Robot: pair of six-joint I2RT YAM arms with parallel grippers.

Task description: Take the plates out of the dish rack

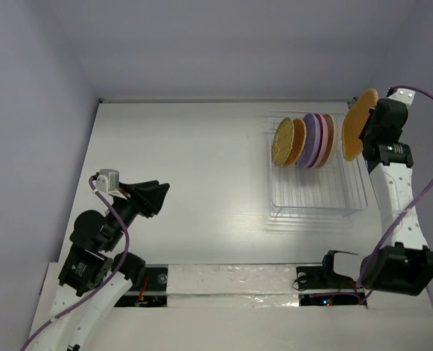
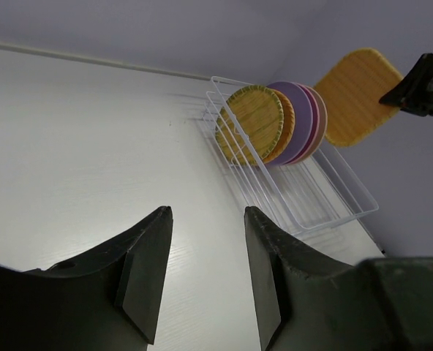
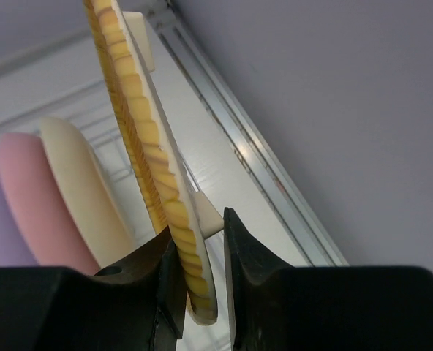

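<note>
My right claw (image 3: 196, 228) pinches the rim of a woven-look orange plate (image 1: 357, 124), rounded-square and on edge at the wire rack's (image 1: 319, 201) two o'clock, seemingly clear of it. The other plates (image 1: 304, 140) stand slotted. My left claw (image 2: 207, 212) gapes empty at the table's eight o'clock.

White table (image 1: 187, 161), wire dish rack (image 1: 315, 199) standing at its right rear
</note>
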